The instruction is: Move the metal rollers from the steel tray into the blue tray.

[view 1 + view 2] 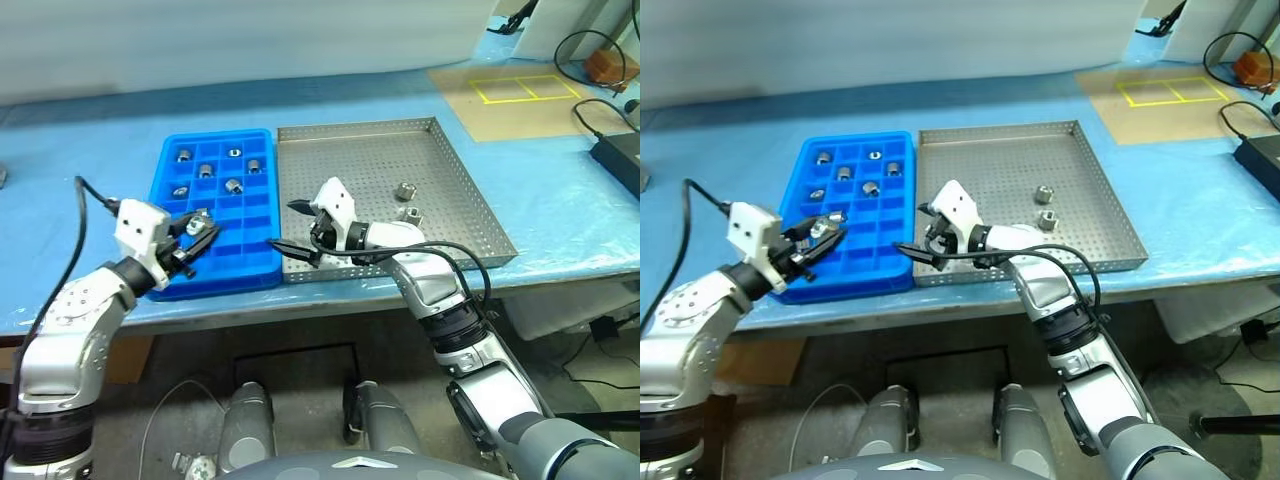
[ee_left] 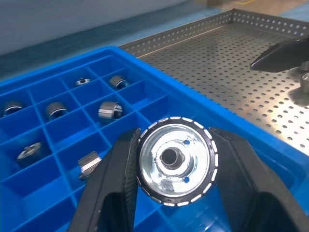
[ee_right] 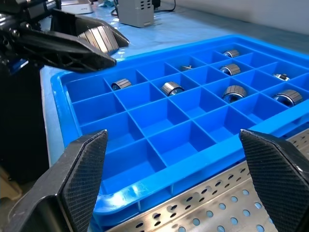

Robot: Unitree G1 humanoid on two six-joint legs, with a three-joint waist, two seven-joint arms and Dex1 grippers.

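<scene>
One roller (image 2: 175, 167) is sitting clamped between the two black fingers of the left hand (image 1: 197, 238), its flat face and hollow bore turned toward the wrist camera, so its axis is running along the hand's pointing line rather than upright. That hand is hovering over the near rows of the blue tray (image 1: 262, 262), where the closest compartments are looking empty. By my reading, the coming move is turning on this: an empty square cell is lying just below and ahead of the held roller, so a short drop should be seating it.

Slightly farther in, the right hand (image 1: 293, 226) is hanging with its fingers spread wide and gripping nothing, over the near-left corner of the steel tray (image 1: 460, 170), pointing across toward the blue tray. The left hand is therefore the nearer one to the empty cells.

Farther still, six or so metal rollers (image 1: 233, 185) are already resting one to a cell in the far rows of the blue tray: short, shiny, ribbed silver cylinders against smooth, glossy plastic walls. Two more rollers (image 1: 405, 191) are waiting on the dull grey perforated floor of the steel tray, close together, toward its right half, within the right arm's side. Both trays are lying touching edge to edge on the blue-covered table (image 1: 80, 150).
</scene>
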